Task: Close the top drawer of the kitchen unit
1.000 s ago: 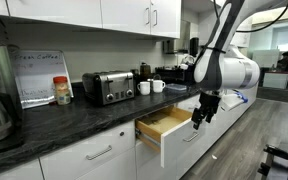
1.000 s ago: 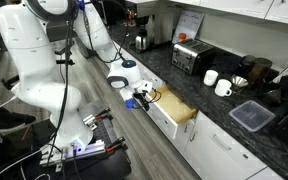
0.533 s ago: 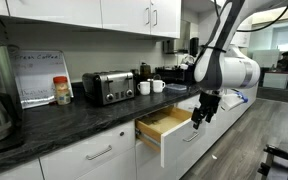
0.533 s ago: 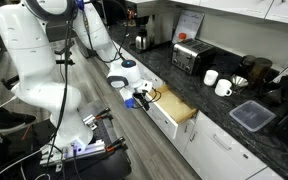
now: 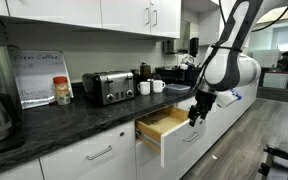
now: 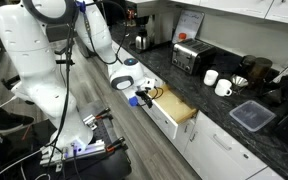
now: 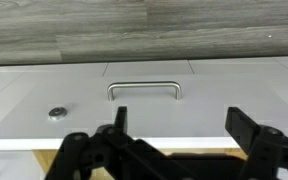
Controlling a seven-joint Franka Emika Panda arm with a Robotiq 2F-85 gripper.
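The shallow, wide top drawer (image 5: 160, 127), with its flat white front, horizontal silver bar handle (image 7: 144, 91) and pale wooden box, stands pulled well out of the long white kitchen unit (image 5: 92, 156) below the dark speckled countertop (image 5: 79, 117). The black gripper (image 5: 196, 113) hangs close by that front on its floor side, with its fingers (image 7: 117, 122) spread wide and holding nothing. The front's long axis runs along the counter, so the push should probably go square to it, straight towards the cabinets.
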